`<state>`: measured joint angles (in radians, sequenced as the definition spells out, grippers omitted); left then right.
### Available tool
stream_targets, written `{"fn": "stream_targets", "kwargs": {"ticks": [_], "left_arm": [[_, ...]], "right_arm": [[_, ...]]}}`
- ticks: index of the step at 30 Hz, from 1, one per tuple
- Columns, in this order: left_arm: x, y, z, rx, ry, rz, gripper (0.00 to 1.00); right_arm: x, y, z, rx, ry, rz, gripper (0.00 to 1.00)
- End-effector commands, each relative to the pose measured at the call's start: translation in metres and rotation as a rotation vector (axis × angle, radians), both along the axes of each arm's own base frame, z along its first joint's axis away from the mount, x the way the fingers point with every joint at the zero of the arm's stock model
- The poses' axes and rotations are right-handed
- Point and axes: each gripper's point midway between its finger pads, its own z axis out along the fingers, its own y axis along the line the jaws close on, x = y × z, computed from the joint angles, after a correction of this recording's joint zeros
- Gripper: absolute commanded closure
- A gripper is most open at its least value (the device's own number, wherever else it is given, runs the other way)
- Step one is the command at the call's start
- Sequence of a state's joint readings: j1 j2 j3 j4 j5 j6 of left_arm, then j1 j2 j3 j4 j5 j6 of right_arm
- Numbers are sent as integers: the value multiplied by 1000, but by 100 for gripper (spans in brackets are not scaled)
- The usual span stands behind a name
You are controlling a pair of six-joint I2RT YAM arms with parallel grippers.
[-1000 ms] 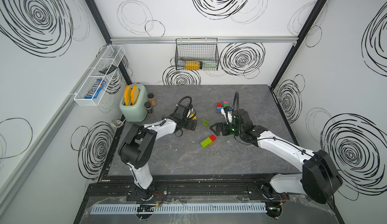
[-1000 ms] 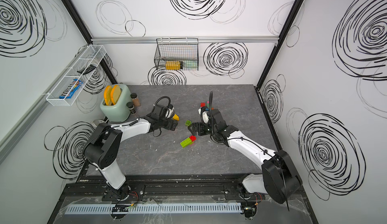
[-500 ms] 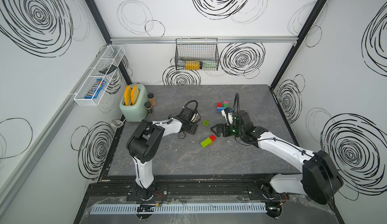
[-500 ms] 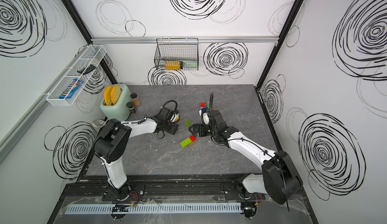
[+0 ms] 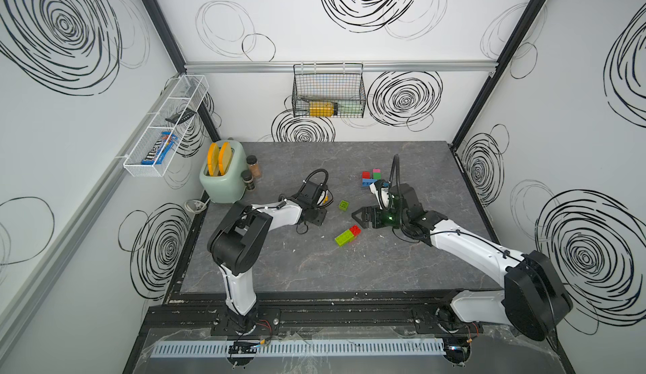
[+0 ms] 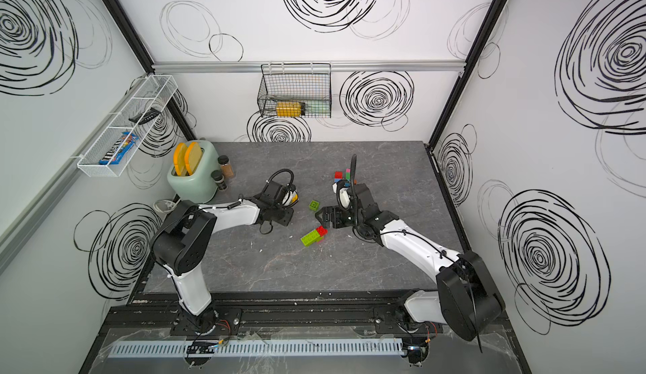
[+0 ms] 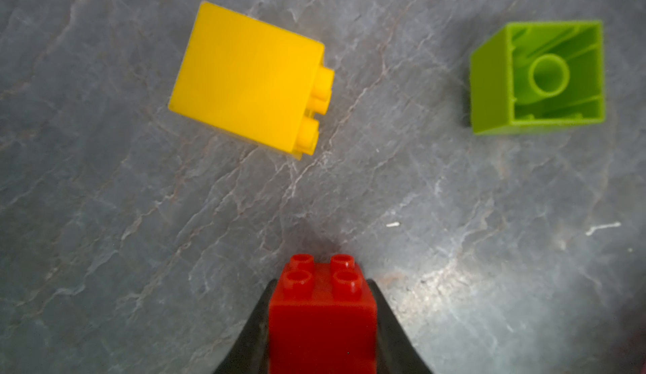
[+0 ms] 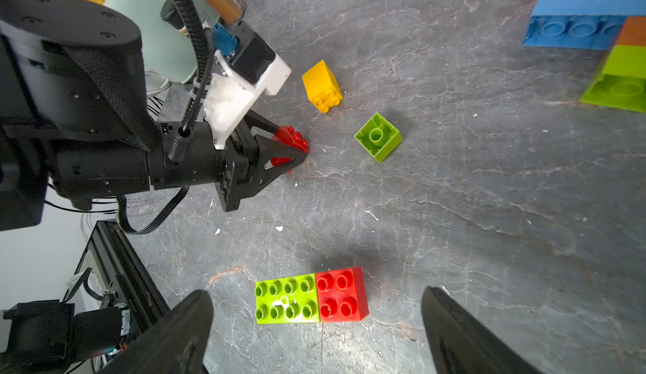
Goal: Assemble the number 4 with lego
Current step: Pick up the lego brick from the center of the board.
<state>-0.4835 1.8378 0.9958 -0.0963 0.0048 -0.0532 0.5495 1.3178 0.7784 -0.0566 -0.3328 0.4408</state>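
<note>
My left gripper [image 7: 321, 283] is shut on a red square lego brick [image 7: 321, 319], its two black jaws pressed against the brick's sides low over the table; the right wrist view shows the same grip [image 8: 292, 138]. Just beyond it a yellow brick [image 7: 250, 78] lies on its side. A lime square brick [image 7: 538, 76] rests there with its hollow side up. My right gripper [image 8: 316, 293] is open above a lime oblong brick [image 8: 286, 298] joined end to end with a red square brick [image 8: 341, 293]. Both top views show that pair [image 5: 344, 237] [image 6: 310, 238] mid-table.
More bricks, red, pink, blue [image 8: 576, 19], orange and lime, are clustered at the back [image 5: 370, 178] behind my right arm. A mint toaster [image 5: 223, 174] and two spice jars [image 5: 253, 171] stand at the back left. A wire basket [image 5: 328, 92] hangs on the rear wall.
The left jaws have closed onto the red brick, and the left arm's elbow has swung right. The right arm has not moved.
</note>
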Motion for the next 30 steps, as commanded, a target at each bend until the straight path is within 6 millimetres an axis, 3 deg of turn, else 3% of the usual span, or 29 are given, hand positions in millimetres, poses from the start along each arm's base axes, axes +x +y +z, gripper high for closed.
{"fn": "stream_targets", "kwargs": {"ticks": [1, 4, 15, 22, 30], "left_arm": [[-2, -7, 23, -70, -66, -19, 93], [-3, -13, 41, -96, -141, -47, 100], [1, -23, 105, -225, -388, -32, 100], [-30, -56, 158, -337, -613, -227, 100], [-75, -87, 185, -330, -846, -483, 100]], "right_arm": [[5, 4, 7, 38, -10, 16, 3], [7, 4, 8, 45, -4, 6, 3], [19, 1, 14, 96, 43, -46, 3], [22, 6, 25, 128, 35, -35, 2], [11, 22, 52, 185, 25, 82, 1]]}}
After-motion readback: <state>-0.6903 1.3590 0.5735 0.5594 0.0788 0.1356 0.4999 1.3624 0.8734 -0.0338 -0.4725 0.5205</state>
